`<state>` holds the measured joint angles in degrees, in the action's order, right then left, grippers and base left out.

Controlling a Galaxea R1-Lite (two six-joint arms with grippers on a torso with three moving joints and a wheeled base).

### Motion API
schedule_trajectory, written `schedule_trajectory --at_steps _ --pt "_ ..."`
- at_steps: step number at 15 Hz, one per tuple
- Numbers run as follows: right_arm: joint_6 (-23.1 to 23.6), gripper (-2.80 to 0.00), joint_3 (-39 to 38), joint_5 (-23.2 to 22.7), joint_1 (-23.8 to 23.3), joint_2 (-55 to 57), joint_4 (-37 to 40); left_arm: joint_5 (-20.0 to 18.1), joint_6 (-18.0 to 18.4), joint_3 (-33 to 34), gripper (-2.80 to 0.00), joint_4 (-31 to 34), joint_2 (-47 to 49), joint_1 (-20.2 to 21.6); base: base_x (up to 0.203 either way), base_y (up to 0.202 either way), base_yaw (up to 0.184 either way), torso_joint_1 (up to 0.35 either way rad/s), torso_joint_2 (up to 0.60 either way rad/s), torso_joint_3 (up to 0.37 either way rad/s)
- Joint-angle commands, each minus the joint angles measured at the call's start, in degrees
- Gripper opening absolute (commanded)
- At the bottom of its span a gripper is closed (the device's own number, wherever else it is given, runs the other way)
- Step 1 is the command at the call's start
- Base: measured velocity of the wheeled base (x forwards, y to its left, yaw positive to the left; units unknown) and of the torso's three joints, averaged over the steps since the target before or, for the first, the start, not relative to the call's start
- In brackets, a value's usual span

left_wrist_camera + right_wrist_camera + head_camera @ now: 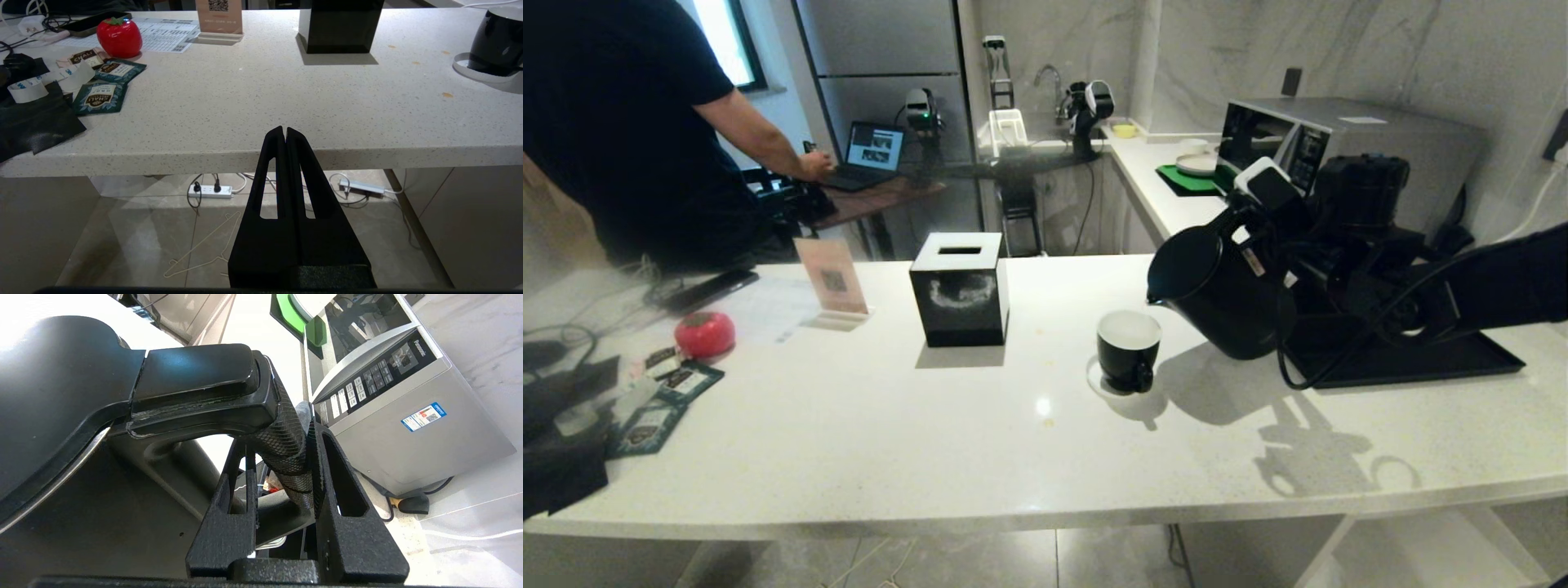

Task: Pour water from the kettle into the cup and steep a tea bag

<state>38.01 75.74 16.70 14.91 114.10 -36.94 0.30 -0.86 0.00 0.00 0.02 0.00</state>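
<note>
The matte-black kettle (1217,286) hangs tilted over the white counter (931,441), its spout pointing down and left toward the cup (1127,347). My right gripper (1278,245) is shut on the kettle's handle (286,457), one finger on each side of its textured grip. The glossy black cup stands upright on a white coaster just below and left of the spout. No stream of water shows. Tea bag sachets (100,96) lie at the counter's left end. My left gripper (284,130) is shut and empty, parked below the counter's front edge.
A black tissue box (960,286) stands left of the cup, with a card stand (832,278) and a red strawberry-shaped object (704,333) further left. A black tray (1405,359) and a silver oven (1339,139) sit behind the kettle. A person (621,122) stands at the far left.
</note>
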Motion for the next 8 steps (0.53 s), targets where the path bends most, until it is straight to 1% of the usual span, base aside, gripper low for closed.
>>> schedule_trajectory --at_steps 1,8 --pt "0.24 -2.8 0.02 0.09 0.03 0.07 -0.24 0.05 -0.02 0.0 -2.8 0.0 -0.02 0.0 0.0 0.0 0.0 0.0 0.0 0.0" --pt "0.25 -2.8 -0.07 0.09 0.03 0.07 -0.5 0.05 -0.02 0.0 -2.8 0.0 -0.02 0.0 0.0 0.0 0.0 0.0 0.0 0.0"
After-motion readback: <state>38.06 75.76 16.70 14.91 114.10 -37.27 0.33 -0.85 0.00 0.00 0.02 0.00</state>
